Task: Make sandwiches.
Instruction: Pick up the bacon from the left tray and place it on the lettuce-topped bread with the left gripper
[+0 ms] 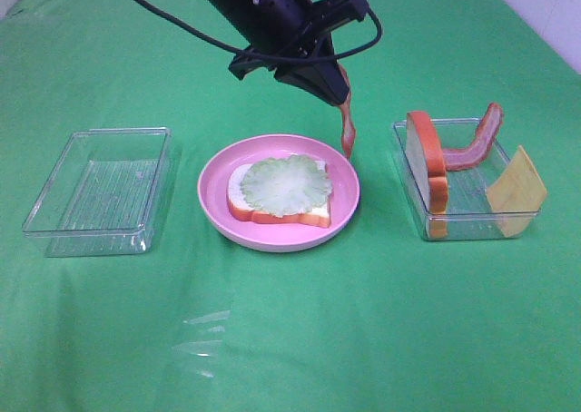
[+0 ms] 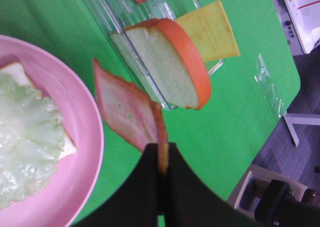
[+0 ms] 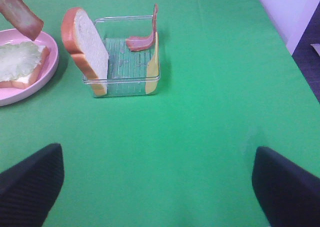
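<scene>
A bread slice [image 1: 313, 214] topped with pale green lettuce [image 1: 286, 184] lies on the round pink plate [image 1: 218, 171]. My left gripper [image 1: 334, 93] is shut on a bacon strip [image 1: 347, 129] that hangs just above the plate's right rim; the left wrist view shows the strip [image 2: 129, 111] pinched in the fingers [image 2: 145, 187]. The right clear tray [image 1: 472, 218] holds an upright bread slice [image 1: 427, 158], a second bacon strip [image 1: 477, 147] and a yellow cheese square [image 1: 517, 190]. My right gripper [image 3: 157, 187] is open over bare cloth, short of that tray [image 3: 125, 82].
An empty clear tray [image 1: 104, 190] stands left of the plate. Green cloth covers the table. The table's right edge and a chair show in the left wrist view [image 2: 280, 202].
</scene>
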Robot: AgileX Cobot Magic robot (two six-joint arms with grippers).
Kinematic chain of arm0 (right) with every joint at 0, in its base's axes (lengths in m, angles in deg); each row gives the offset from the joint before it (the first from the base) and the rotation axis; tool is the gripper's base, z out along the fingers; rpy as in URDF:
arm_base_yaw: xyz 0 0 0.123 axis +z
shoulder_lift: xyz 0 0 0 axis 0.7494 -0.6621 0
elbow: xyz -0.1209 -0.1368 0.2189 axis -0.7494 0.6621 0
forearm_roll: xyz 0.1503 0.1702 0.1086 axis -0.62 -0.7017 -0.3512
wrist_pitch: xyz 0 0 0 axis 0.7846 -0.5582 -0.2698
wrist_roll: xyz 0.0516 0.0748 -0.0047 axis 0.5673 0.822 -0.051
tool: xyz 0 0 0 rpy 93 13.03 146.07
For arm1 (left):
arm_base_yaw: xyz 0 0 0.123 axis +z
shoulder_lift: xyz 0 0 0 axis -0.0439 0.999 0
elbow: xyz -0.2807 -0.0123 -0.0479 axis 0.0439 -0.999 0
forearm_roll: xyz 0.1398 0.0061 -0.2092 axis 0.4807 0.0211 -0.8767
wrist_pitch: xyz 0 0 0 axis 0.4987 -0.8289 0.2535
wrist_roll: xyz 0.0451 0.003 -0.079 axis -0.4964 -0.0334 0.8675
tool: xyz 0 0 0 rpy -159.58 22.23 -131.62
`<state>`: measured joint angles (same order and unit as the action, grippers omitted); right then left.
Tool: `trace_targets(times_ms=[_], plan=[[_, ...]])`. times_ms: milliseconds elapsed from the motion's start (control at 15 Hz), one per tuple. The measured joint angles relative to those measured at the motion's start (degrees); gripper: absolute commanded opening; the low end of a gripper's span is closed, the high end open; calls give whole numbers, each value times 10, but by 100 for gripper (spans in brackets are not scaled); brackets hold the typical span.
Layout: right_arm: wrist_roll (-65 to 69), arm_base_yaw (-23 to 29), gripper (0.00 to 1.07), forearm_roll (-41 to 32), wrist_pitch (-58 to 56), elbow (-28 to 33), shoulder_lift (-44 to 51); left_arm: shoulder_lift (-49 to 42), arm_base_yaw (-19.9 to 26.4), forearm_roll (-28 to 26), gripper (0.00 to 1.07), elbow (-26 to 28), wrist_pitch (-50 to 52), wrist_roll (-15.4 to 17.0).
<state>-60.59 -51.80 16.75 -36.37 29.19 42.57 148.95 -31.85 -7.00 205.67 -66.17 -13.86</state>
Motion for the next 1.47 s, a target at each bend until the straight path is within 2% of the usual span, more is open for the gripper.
trace_targets(times_ms=[200, 400, 533, 600, 800, 867, 1133, 1200, 1267, 1400, 1467], plan=[[0, 0, 99, 0, 0, 0, 0, 37, -1, -1, 0, 0, -8, 1], [0, 0, 99, 0, 0, 0, 0, 53, -1, 22, 0, 0, -16, 2], [0, 0, 99, 0, 0, 0, 0, 57, -1, 59, 0, 1, -28, 9], [0, 0, 99, 0, 0, 0, 0, 58, -1, 138, 0, 1, -36, 40], [0, 0, 99, 0, 0, 0, 0, 58, -1, 225, 0, 1, -44, 78], [0, 0, 99, 0, 0, 0, 0, 58, -1, 241, 0, 1, -44, 85], [0, 0, 99, 0, 0, 0, 0, 58, -1, 246, 0, 1, -45, 93], [0, 0, 99, 0, 0, 0, 0, 58, -1, 246, 10, 1, -45, 93], [0, 0, 99, 0, 0, 0, 0, 58, -1, 246, 29, 1, -45, 93], [0, 0, 99, 0, 0, 0, 0, 58, -1, 260, 95, 10, -46, 98], [0, 0, 99, 0, 0, 0, 0, 58, -1, 269, 102, 20, -46, 98]])
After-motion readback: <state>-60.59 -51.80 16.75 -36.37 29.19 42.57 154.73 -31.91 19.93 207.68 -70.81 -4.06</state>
